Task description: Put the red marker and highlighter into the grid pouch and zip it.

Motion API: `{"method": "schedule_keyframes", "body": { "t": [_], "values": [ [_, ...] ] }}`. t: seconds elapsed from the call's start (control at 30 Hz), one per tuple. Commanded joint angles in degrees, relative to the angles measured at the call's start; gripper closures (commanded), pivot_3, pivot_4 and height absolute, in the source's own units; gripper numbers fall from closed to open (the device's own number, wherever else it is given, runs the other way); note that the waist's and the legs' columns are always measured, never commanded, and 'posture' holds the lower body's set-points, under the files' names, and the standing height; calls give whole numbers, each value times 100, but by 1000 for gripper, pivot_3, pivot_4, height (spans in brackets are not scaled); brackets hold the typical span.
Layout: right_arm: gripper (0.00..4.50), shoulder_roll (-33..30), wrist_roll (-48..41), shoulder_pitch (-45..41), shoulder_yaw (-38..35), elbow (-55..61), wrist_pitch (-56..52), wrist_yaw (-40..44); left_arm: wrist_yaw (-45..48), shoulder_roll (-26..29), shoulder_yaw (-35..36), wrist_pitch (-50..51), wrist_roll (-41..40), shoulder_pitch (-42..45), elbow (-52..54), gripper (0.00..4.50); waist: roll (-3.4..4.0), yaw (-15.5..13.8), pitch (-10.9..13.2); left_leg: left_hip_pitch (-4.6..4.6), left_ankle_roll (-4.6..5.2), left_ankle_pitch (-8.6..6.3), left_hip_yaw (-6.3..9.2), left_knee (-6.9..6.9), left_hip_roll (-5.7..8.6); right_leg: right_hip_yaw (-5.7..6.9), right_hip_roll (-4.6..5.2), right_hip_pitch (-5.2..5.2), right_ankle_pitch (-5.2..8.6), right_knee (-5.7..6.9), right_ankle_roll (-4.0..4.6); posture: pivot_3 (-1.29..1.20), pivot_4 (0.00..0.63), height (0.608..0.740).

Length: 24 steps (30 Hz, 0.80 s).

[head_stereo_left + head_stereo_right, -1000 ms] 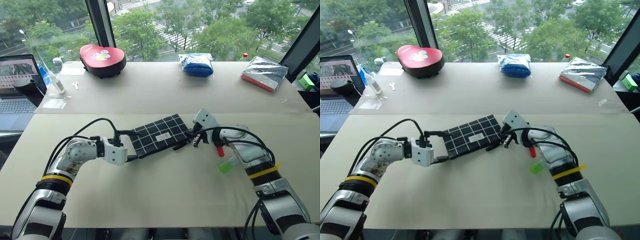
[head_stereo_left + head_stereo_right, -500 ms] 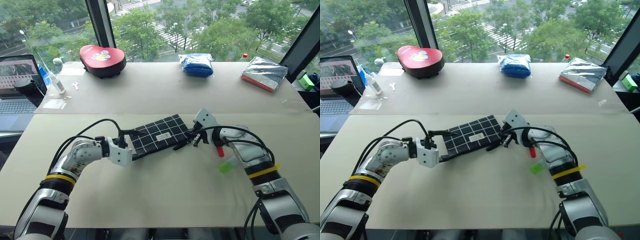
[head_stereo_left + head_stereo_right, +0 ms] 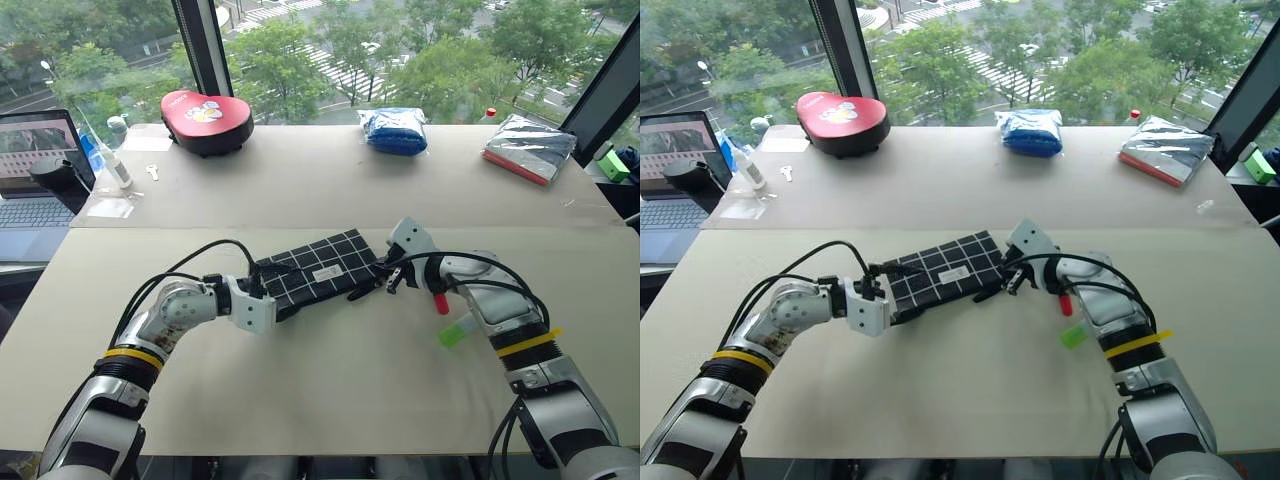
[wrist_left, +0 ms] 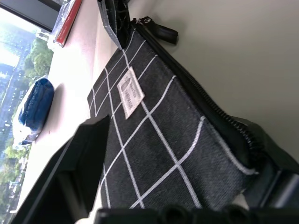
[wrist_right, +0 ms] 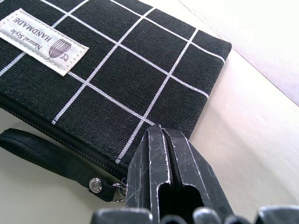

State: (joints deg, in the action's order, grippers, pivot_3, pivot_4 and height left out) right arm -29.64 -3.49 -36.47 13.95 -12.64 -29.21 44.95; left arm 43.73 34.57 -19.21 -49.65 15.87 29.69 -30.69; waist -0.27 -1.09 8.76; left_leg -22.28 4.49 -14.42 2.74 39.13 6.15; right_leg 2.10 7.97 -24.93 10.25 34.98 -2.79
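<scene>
- The left gripper [image 3: 268, 292] sits at the left end of the grid pouch [image 3: 318, 270]; in the left wrist view one finger [image 4: 74, 163] lies across the fabric and the other sits under the zipper edge. The jaws are closing on that end.
- The right gripper [image 3: 392, 278] has its fingers [image 5: 163, 168] pressed together at the pouch's right corner, just beside the zipper pull [image 5: 44, 151]. I cannot tell whether any fabric or the ring is pinched between them.
- The pouch lies flat on the table [image 3: 330, 400], slanted, between the two arms, and its zipper looks closed along the near edge.
- The red marker [image 3: 439, 301] and the highlighter [image 3: 455, 331] lie on the table close by the right forearm, both outside the pouch.
- My judgement: this is the opening step, with the pouch being braced at both ends. Next, the pull must be caught and drawn along the zipper while the left end is held firm.
</scene>
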Motion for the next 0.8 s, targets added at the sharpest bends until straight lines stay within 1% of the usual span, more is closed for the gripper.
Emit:
{"method": "schedule_keyframes", "body": {
  "t": [0.03, 0.07, 0.1, 0.13, 0.3, 0.37, 0.4, 0.47, 0.5, 0.6, 0.67, 0.73, 0.8],
  "values": [
    [4500, -55, 29, 105, -118, 72, -96, -18, 32, -48, -196, -45, 153, 66, -170, 3610, 1, -5, -1, 1, 0, 0, 1, 0, 0, 0, 0, 1, 0, 0, 0, 0, 150, 740],
    [4500, -55, 31, 110, -123, 83, -99, -18, 32, -54, -206, -57, 146, 79, -191, 4017, 2, -5, -1, 1, 0, 0, 0, 1, 0, 0, 1, 1, 0, 0, 0, 0, 150, 740],
    [4500, -55, 33, 116, -130, 93, -106, -19, 41, -56, -216, -65, 135, 88, -206, 4313, 4, -5, -3, 2, 0, 0, 0, 1, 0, 0, 1, 1, 0, 0, 0, 0, 150, 740],
    [4500, -59, 34, 130, -138, 113, -112, -18, 67, -58, -227, -68, 109, 94, -219, 4470, 5, -5, -3, 2, 0, 0, 0, 0, 0, 0, 1, 1, 0, 0, 0, 0, 150, 740],
    [4500, -43, -18, 175, -210, 121, -184, 10, 103, -63, -214, 18, 27, 106, -261, 4470, 6, -5, -5, 2, 1, 0, 1, 0, 0, 0, 0, 1, 0, 1, 0, 0, 150, 740],
    [3904, -5, -199, 162, -371, 155, -358, 45, 180, -78, -150, 264, -127, 70, -230, 4500, 6, -6, -5, 3, 1, 0, 0, 0, 0, 0, 0, 1, 0, 1, 0, 0, 150, 740],
    [3711, 22, -330, 123, -507, 183, -501, 49, 289, -80, -115, 411, -279, 43, -196, 4500, 6, -7, -6, 3, 1, 0, 0, 0, 0, 0, 0, 2, 0, 1, 0, 0, 150, 740],
    [2962, 55, -508, 39, -717, 215, -719, 22, 477, -74, -58, 609, -533, -4, -126, 4500, 6, 3, -5, 2, 1, -1, 1, 0, 0, 0, 0, 3, 0, 1, 0, 0, 150, 740],
    [2693, 52, -566, 1, -788, 228, -809, 18, 542, -69, -40, 652, -616, -18, -93, 4500, 6, 15, -6, 1, 3, -2, 0, 0, 0, -1, 0, 2, 0, 1, 0, 0, 150, 740],
    [1640, -7, -992, -82, -1146, 458, -1236, 143, 662, -119, 87, 874, -924, -53, 15, 4500, 6, 42, -5, -6, 2, -1, -1, -1, -1, -3, -1, 2, 0, 4, 0, 0, 150, 740],
    [994, -160, -1543, -134, -1613, 817, -1836, 304, 756, -211, 254, 1270, -1293, -87, 178, 4500, 6, 44, -5, -15, 0, 0, -1, -1, -2, -5, -1, -1, 0, 6, 0, 0, 150, 740],
    [994, -363, -1971, -78, -2010, 1153, -2247, 446, 813, -328, 441, 1752, -1663, -112, 397, 4500, 6, 40, -5, -36, 0, 1, -1, 0, -2, -9, 0, -17, 0, 6, 0, 0, 150, 740],
    [994, -555, -2206, 72, -2258, 1451, -2454, 470, 811, -460, 625, 2283, -2004, -132, 686, 4500, 5, 31, -4, -52, 1, 0, 2, 6, -1, -6, 0, -25, 0, 3, 0, 0, 150, 740]
  ]
}}
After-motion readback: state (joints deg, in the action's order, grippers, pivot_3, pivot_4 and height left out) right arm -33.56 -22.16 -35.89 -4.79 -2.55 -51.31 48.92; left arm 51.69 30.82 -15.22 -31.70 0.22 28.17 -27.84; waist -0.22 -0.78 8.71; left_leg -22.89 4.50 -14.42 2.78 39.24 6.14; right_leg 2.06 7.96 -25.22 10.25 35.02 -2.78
